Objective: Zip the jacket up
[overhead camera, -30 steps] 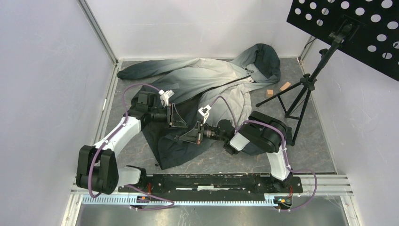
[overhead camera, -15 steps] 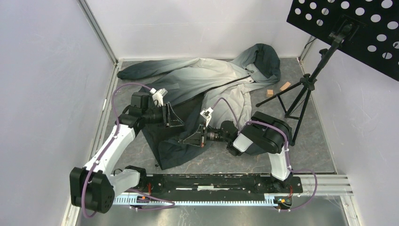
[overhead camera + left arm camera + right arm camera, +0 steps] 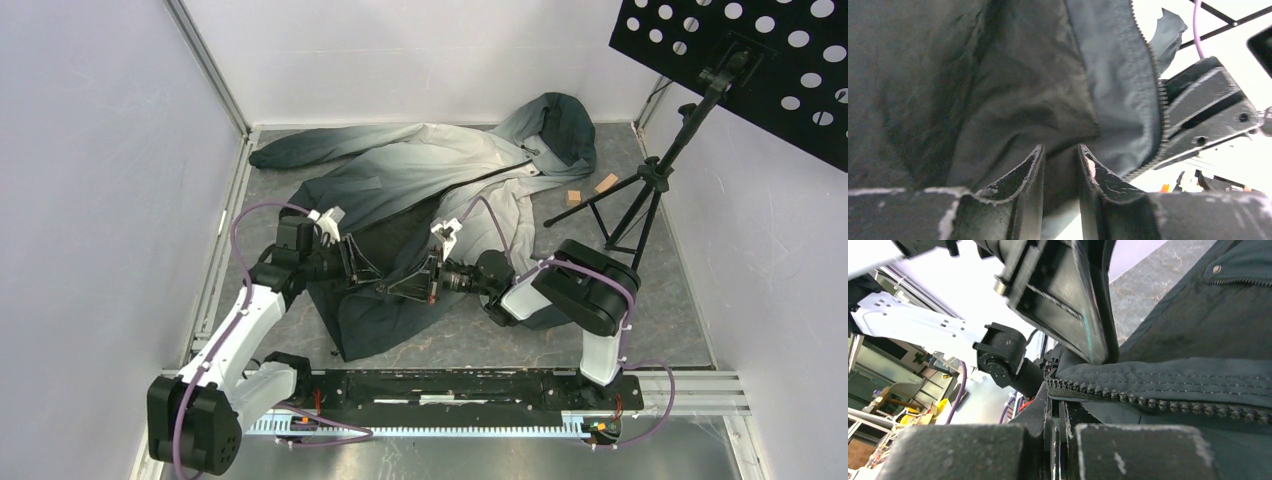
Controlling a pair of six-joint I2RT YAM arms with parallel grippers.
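**Item under inspection.** The jacket point(image 3: 440, 165) lies spread on the table point(image 3: 660, 300), covering the middle and far part of the surface. Its hood point(image 3: 555, 125) points to 1 o'clock. One sleeve point(image 3: 300, 150) runs out toward 11 o'clock. The dark lower front, lining uppermost, falls toward 7 o'clock. The fabric grades from dark teal-grey at the sleeve end and hood to pale grey-white across the body. The lower front stands unzipped.

**Left gripper** point(image 3: 368, 272). It enters from 9 o'clock, at the edge of the dark front panel. Its wrist view shows the jaws standing narrowly apart, with a fold of dark lining in the gap. Whether that fold is pinched or merely lies there cannot be told.

**Right gripper** point(image 3: 395, 290). It enters from 3 o'clock and sits just beside the left gripper, nearly tip to tip. The jaws are fully closed on the jacket's front edge. In its wrist view the zipper teeth point(image 3: 1158, 402) run out of the clamped fingers toward 3 o'clock, roughly level. In the left wrist view the same toothed edge descends from 12 o'clock into the right gripper's fingers at 3 o'clock.

**Surroundings.** A tripod stand point(image 3: 640, 200) is planted at the table's 3 o'clock side. It carries a black perforated panel point(image 3: 740, 70) at 1 o'clock. Two small wooden blocks point(image 3: 575, 197) lie between the hood and the stand's legs, near the jacket's edge.
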